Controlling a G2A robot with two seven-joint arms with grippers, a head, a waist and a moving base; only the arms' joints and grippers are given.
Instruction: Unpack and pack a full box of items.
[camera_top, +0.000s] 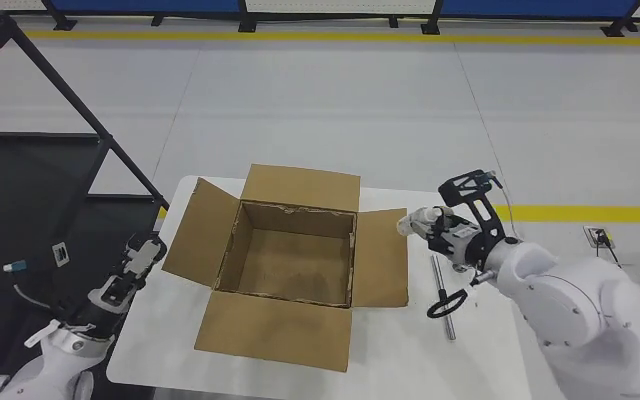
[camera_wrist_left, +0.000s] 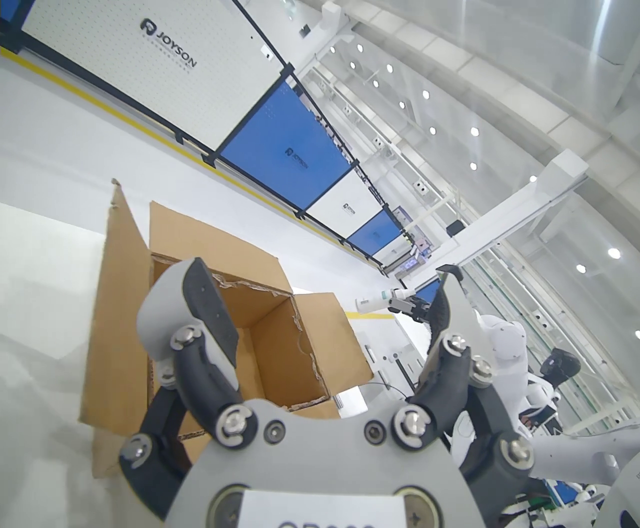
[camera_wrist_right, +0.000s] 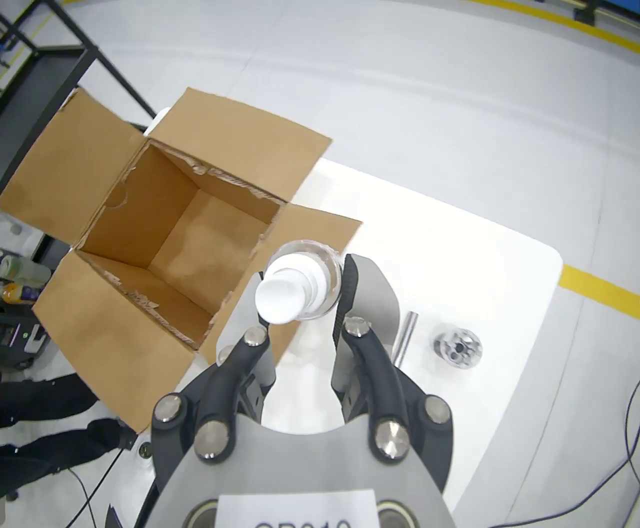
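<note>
The right gripper (camera_wrist_right: 307, 300) is closed on a clear bottle (camera_wrist_right: 285, 300) with a white cap. It grips the bottle near the cap end, and the body sticks out past the fingertips, roughly level, with the base aimed at the cardboard box (camera_top: 275, 330). In the top view the bottle (camera_top: 415, 220) hangs over the box's right-hand flap, toward the table's (camera_top: 400, 350) right edge, and is not yet over the opening. The box sits in the middle of the table with all four flaps folded out, and its inside looks bare, so this is probably the first item of the packing half.

To do it well, carry the bottle further in over the right flap until its whole length is above the cavity. Then tip the base downward, lower it below the torn rim and only then let go. Released from this height it would likely bounce or roll. That flap slopes up toward the gripper, so the approach needs to stay high enough that the wrist doesn't press the flap down and shift the box.

The left gripper (camera_wrist_left: 322, 295) is moving at the table's left edge with its jaws spread wide and nothing between them. It is close beside the box's left flap but not in the way. A metal rod (camera_top: 440, 285) and a round metal part (camera_wrist_right: 457, 347) lie by the right edge beneath the right arm, so keep the elbow from sweeping them off
</note>
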